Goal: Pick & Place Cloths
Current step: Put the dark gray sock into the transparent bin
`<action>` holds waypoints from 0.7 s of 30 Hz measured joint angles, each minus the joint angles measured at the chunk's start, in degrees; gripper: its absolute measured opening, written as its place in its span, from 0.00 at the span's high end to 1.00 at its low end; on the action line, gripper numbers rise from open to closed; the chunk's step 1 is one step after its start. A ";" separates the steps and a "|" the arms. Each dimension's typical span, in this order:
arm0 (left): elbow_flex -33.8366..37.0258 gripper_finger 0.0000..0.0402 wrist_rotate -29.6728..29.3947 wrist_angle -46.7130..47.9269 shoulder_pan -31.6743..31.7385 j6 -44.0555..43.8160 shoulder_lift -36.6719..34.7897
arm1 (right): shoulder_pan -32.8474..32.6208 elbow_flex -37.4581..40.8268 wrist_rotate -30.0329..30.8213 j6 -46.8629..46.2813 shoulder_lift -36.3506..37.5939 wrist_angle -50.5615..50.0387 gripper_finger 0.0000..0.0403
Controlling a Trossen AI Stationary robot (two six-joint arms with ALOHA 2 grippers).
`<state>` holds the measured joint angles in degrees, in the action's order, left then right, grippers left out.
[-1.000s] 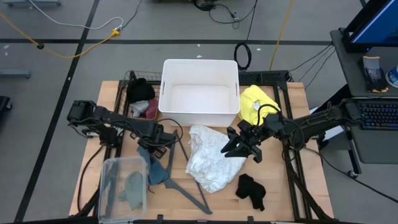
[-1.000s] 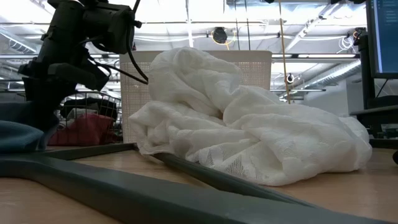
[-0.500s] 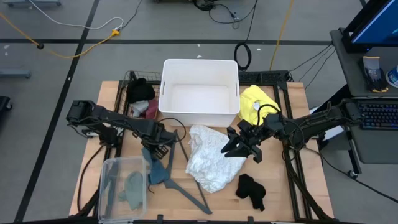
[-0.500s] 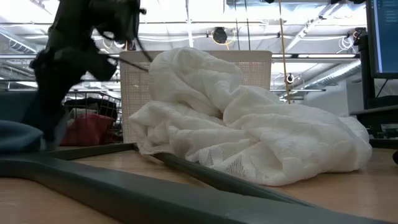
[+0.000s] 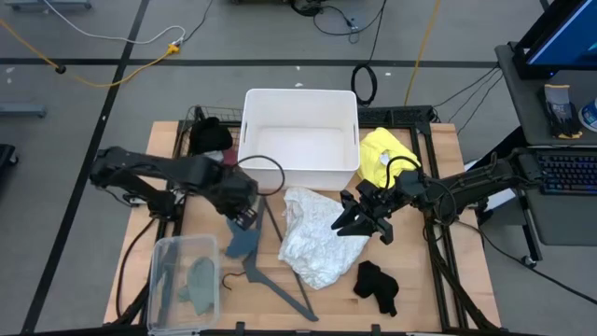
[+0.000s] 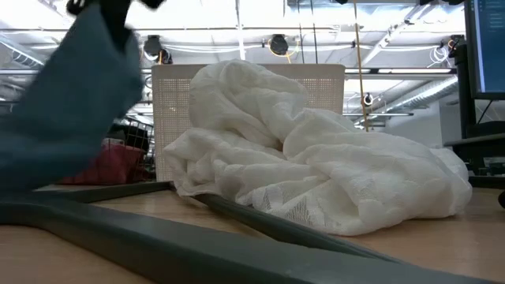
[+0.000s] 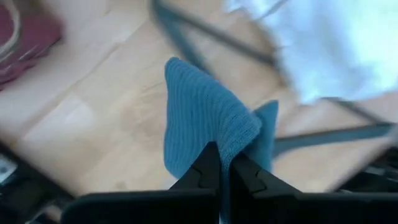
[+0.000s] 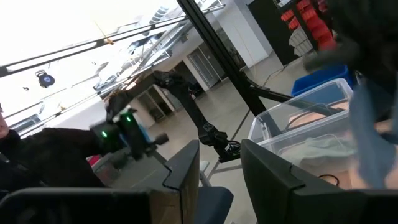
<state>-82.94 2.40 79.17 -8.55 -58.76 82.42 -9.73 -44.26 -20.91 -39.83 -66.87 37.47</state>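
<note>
Left gripper pinches a ribbed teal cloth, hanging folded; right gripper part open.

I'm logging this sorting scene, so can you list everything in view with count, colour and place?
blue cloth: 1, teal-blue, lifted by the left gripper
lacy cloth: 1, white, table centre
yellow cloth: 1, right of the bin
black cloths: 2, near right; by the bin's left corner
maroon cloth: 1, left of the bin
bin: 1, white, far centre
clear tub: 1, near left, holds a greenish cloth
hanger: 1, grey, near centre
left gripper: shut on the blue cloth
right gripper: open, above the lacy cloth
</note>
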 joint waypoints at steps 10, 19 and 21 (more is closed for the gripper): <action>-19.19 1.00 -2.59 -1.15 -4.32 1.53 -1.17 | 0.01 0.01 0.00 0.12 0.00 0.00 0.73; -29.19 1.00 -2.23 -15.66 -12.28 24.31 -1.19 | -0.01 0.00 0.00 0.20 0.00 0.00 0.73; -30.22 1.00 -2.47 -19.15 -14.31 29.47 -1.16 | 0.01 0.00 0.00 0.20 0.00 -0.02 0.73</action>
<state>-113.17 -0.07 60.02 -22.86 -29.29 81.25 -9.72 -44.26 -20.91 -39.64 -66.87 37.45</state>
